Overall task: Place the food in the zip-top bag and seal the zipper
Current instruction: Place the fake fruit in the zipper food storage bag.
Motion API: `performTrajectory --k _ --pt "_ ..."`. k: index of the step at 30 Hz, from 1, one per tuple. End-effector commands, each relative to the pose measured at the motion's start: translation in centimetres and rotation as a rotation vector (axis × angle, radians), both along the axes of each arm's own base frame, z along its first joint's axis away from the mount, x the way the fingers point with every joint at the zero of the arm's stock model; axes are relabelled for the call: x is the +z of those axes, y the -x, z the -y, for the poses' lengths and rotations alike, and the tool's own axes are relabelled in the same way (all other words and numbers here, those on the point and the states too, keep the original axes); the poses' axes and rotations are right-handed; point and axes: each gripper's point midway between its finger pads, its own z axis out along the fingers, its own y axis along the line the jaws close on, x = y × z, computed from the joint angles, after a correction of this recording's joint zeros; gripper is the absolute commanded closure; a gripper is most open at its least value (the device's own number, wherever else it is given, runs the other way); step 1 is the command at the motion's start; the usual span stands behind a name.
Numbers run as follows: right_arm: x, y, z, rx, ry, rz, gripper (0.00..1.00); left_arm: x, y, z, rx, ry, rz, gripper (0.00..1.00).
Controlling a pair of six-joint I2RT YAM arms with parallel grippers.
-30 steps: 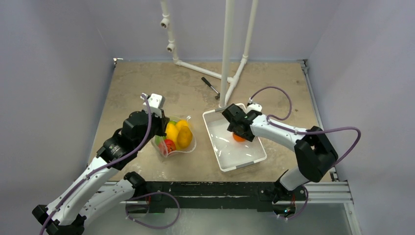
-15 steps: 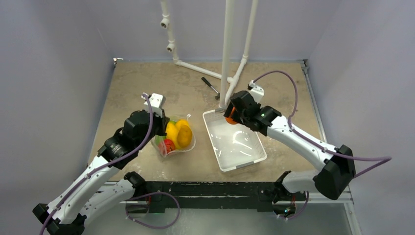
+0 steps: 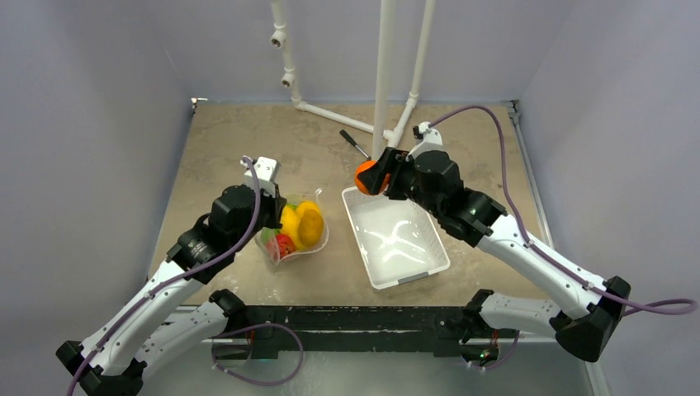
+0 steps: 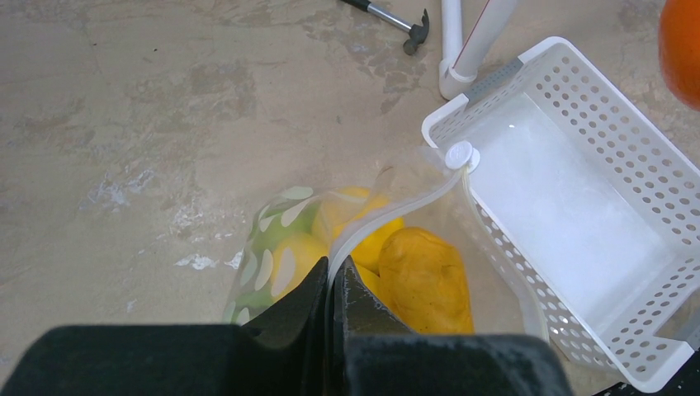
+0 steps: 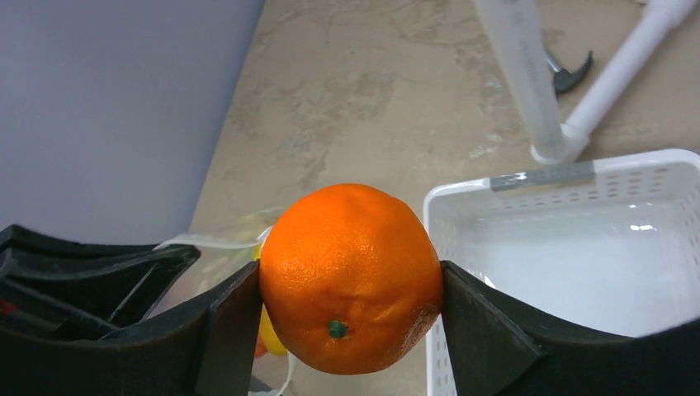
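The food is mostly in the zip-top bag (image 3: 299,238), which lies left of the desk's middle, closer to the near edge. I can see yellow pieces (image 4: 425,280), a green spotted piece (image 4: 276,264) and a red piece (image 3: 285,244) through the plastic. My left pincer (image 4: 332,280) is pressed together on the zipper (image 4: 396,210), pinching that pale strip at the bag's mouth. The strip's white slider (image 4: 461,154) sits just beside a corner of the white tray (image 4: 578,74). My right pincer (image 5: 351,301) grips the orange (image 5: 348,276), one finger on each side. It holds the orange off the desk by the tray's far-left corner, about midway between the left and right edges. A hammer (image 3: 355,144) lies toward the far edge, near the white pipes (image 3: 384,82).
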Motion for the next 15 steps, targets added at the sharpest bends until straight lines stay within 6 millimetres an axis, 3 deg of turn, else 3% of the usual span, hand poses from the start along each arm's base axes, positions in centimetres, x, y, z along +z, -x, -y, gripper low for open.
performTrajectory --k 1,7,15 --pt "2.9 1.7 -2.9 0.129 -0.04 0.105 1.0 1.1 -0.5 0.2 0.013 0.033 0.039 1.0" --pt "3.9 3.6 -5.7 0.199 -0.055 0.133 1.0 1.1 -0.6 0.1 0.021 0.028 0.041 1.0" --pt "3.3 5.6 -9.4 0.305 -0.064 0.154 1.0 0.8 -0.7 0.0 0.029 0.019 0.034 1.0"
